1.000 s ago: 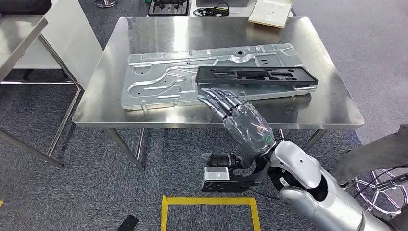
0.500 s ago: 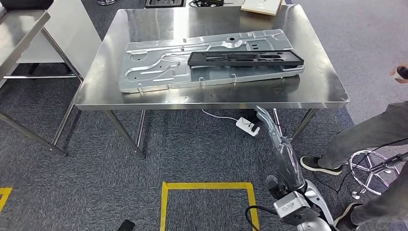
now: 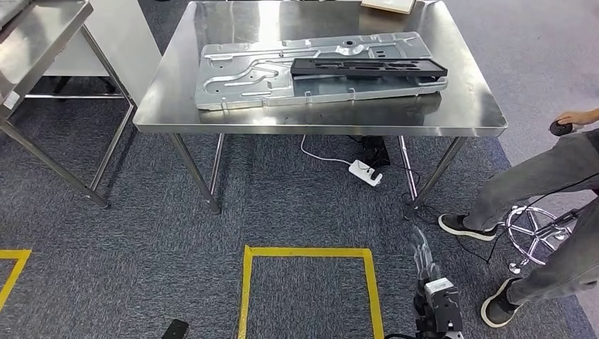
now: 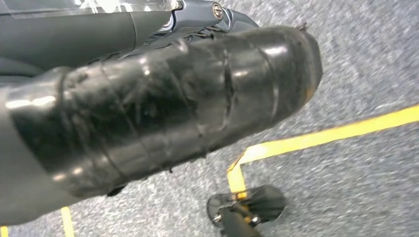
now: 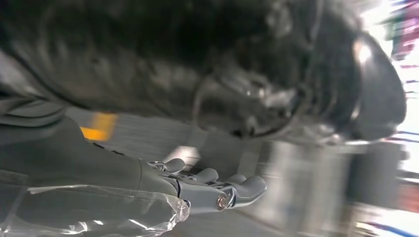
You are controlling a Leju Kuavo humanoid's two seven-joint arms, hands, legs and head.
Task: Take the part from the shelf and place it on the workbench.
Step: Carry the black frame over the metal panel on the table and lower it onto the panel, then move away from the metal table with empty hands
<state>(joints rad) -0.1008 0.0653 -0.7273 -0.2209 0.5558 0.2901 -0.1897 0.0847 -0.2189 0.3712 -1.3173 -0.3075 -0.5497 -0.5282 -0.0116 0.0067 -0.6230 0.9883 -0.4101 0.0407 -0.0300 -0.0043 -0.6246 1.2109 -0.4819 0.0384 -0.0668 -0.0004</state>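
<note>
Black part [image 3: 369, 67] now lying on workbench [image 3: 212, 106]; right hand [image 3: 424, 256] dropped well below workbench, fingers straight, empty. Left hand: empty. Looks done.

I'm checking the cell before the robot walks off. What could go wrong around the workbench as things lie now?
1. The black part lies on the silver panel, not on the bare workbench; a knock to the table might slide it.
2. A person's leg stands close to the lowered right hand.
3. The power strip and its cable lie on the floor under the workbench, a possible snag.
</note>
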